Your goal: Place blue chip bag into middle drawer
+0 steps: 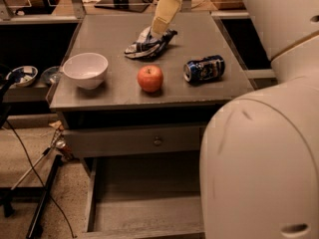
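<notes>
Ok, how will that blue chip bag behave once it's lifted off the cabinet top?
The blue chip bag lies crumpled and fairly flat, so it is probably light and floppy. It may sag or twist below wherever the gripper, now at its far edge, takes it. Its shiny foil suggests a slippery surface. Being soft, it likely won't roll.

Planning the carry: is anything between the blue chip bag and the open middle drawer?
A red apple sits on the tabletop between the crinkled blue foil chip bag, where the cream gripper is, and the open grey wooden drawer.
</notes>
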Robot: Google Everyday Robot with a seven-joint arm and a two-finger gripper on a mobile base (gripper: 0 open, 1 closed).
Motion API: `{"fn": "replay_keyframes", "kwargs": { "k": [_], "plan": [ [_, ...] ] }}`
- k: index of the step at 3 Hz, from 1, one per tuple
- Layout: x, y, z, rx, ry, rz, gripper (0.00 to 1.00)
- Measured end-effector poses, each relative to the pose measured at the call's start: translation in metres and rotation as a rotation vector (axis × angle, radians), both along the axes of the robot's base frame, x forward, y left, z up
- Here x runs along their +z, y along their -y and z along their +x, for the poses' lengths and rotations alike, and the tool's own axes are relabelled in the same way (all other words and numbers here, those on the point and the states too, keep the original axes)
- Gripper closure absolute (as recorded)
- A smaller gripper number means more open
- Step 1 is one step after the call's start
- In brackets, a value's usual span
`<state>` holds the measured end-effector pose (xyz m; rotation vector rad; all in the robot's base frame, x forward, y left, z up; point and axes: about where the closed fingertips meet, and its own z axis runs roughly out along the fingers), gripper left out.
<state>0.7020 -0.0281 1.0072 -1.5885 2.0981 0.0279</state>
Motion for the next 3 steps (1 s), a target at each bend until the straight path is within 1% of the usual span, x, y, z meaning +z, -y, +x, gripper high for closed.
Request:
{"fn": "replay_keyframes", "kwargs": {
  "k": [1,2,3],
  "plan": [
    [-0.04,-0.007,0.044,-0.022,-0.052,0.021,0.0],
    [-0.04,-0.012,0.051,-0.024,-0.031,0.034,0.0],
    [-0.05,-0.023,0.06,-0.018,-0.036,0.06,0.0]
  ]
}}
